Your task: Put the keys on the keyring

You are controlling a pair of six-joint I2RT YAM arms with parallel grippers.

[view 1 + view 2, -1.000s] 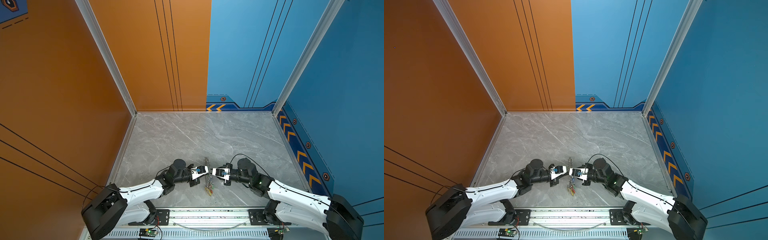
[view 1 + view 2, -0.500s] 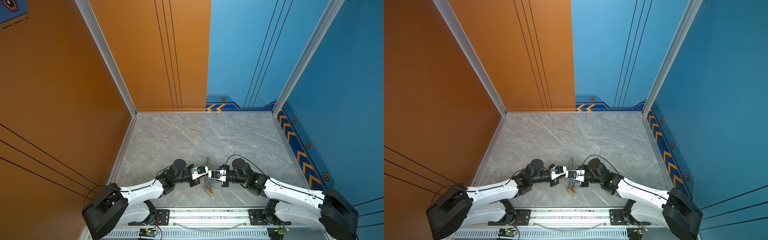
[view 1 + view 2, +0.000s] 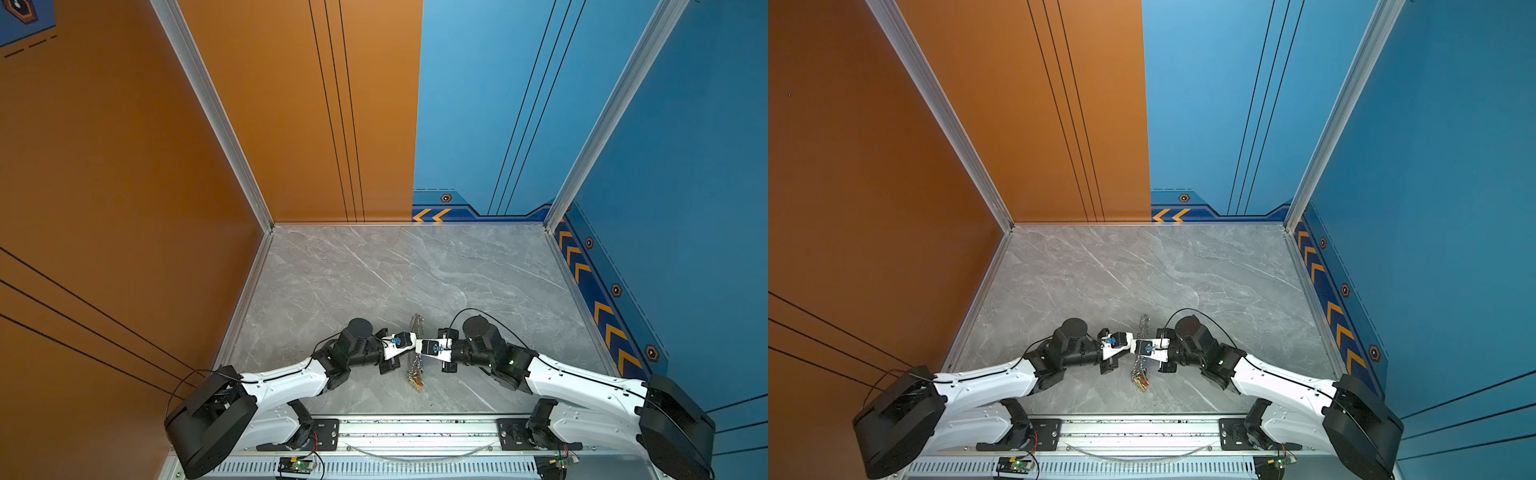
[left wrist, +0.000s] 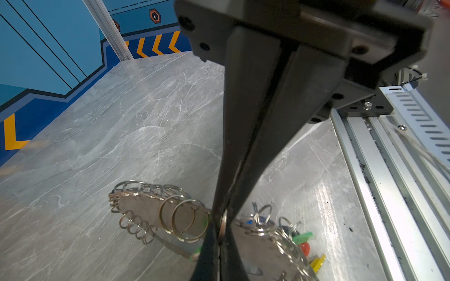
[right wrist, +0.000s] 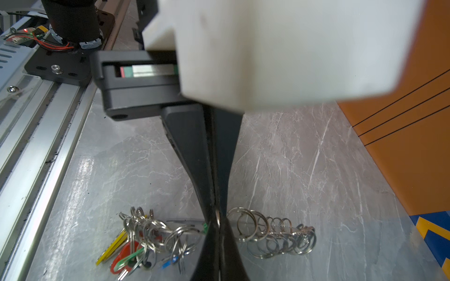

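The keyring (image 4: 143, 210) is a tan flat loop edged with silver rings; in both top views it shows edge-on like a chain (image 3: 417, 328) (image 3: 1144, 326) between the two arms. My left gripper (image 4: 222, 239) (image 3: 413, 352) is shut on one silver ring at the loop's edge. From the opposite side, my right gripper (image 5: 218, 227) (image 3: 420, 353) is shut on a silver ring at the same spot. Several keys (image 5: 124, 250) (image 4: 304, 243) with green, red, yellow and blue tags hang bunched on rings at the near end (image 3: 417, 380). A green tag (image 5: 205, 227) lies against the right jaws.
The grey marble table (image 3: 374, 282) has an orange wall on the left and a blue wall on the right. An aluminium rail (image 3: 415, 428) carrying both arm bases runs along the front edge, close to the keys.
My right arm has moved left up to the keyring and its jaws have closed on a ring. The left gripper has stayed shut in place.
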